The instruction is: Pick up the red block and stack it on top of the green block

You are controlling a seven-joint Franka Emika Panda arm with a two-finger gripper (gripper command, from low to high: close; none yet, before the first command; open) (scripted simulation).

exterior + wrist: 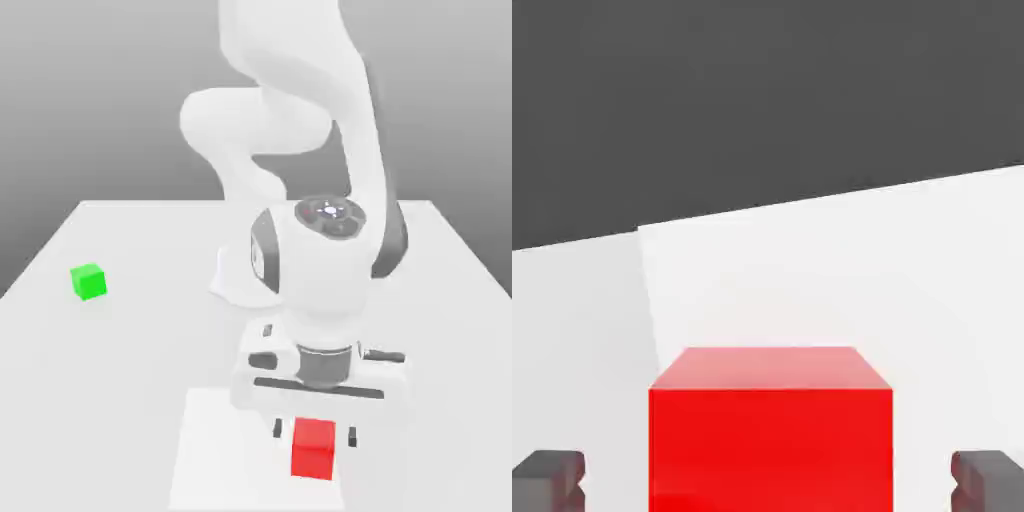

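Note:
The red block (313,452) rests on the white table near its front edge, at the exterior view's lower middle. My gripper (315,433) is lowered over it, with one dark fingertip on each side of the cube. In the hand view the red block (770,430) sits between the two fingertips (548,480), and a gap of bare table shows on either side, so the gripper (767,482) is open and not touching it. The green block (88,282) stands alone on the table far off toward the exterior view's left.
The white table (150,330) stretches between the two blocks with nothing standing on it. A slightly brighter square patch (215,450) lies under the red block. The arm's base and bulky links (270,150) rise behind the hand.

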